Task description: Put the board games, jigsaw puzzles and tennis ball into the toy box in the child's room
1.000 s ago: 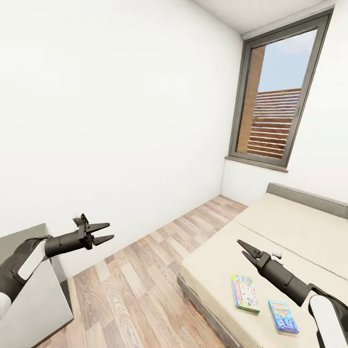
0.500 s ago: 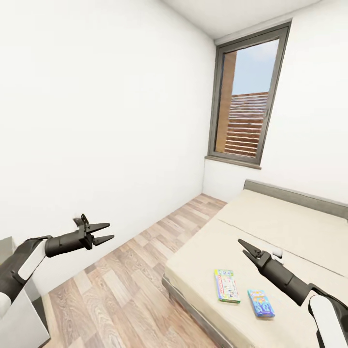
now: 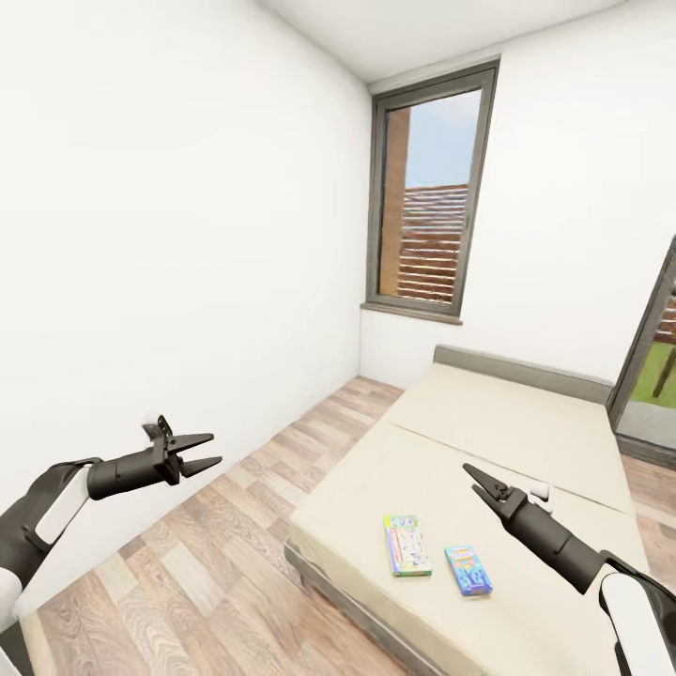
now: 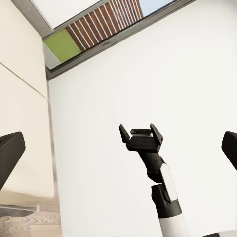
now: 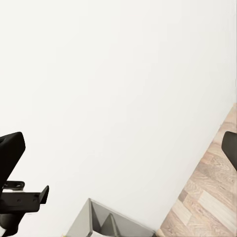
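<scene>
Lying unreadable: board games [image 3: 407,545] abed.

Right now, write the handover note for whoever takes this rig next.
Left gripper: fingers spread, nothing between them, held out over the wood floor.
Right gripper: open and empty, held above the bed.
Two board games lie flat side by side on the mattress, near its front edge, untouched.
Done: nothing visible yet.
Left: pick up both games and carry them to the toy box; table items unconfirmed from here.
</scene>
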### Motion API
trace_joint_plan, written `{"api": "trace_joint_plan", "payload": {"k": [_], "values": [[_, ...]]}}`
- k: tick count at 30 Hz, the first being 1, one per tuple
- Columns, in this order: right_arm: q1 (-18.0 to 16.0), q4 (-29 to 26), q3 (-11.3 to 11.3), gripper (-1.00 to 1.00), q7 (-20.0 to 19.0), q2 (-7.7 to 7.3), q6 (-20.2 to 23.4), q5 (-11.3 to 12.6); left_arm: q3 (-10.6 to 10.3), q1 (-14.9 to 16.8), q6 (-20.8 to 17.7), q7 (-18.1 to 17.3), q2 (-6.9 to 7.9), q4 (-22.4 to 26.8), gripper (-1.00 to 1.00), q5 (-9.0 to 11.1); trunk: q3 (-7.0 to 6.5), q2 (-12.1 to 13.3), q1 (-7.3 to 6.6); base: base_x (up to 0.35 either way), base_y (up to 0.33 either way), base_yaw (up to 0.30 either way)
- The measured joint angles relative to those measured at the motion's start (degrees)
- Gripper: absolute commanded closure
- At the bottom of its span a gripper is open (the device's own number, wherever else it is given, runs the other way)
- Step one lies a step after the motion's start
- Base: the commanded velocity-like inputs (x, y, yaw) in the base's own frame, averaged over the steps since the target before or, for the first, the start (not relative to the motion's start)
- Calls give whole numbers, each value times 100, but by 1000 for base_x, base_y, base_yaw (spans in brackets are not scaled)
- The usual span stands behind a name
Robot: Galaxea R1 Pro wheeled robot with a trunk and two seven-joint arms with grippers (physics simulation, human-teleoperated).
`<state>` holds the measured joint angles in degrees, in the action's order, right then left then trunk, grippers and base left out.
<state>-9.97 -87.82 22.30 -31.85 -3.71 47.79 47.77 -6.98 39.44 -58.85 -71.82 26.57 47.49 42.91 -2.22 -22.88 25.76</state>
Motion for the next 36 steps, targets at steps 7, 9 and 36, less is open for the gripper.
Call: {"api": "trace_joint_plan", "payload": {"k": [7, 9, 36], "values": [[0, 0, 3, -100, 0, 0, 0, 2, -5, 0, 5, 5, -7, 0, -100, -2, -18, 0, 0, 0, 0, -275], [0, 3, 3, -100, 0, -1, 0, 5, -6, 0, 7, 7, -9, 0, -100, -3, -23, 0, 0, 0, 0, -275], [0, 101, 3, -100, 14, -4, -5, 0, 2, 0, 9, 9, 6, 0, -100, -4, -91, 0, 0, 0, 0, -275]]}}
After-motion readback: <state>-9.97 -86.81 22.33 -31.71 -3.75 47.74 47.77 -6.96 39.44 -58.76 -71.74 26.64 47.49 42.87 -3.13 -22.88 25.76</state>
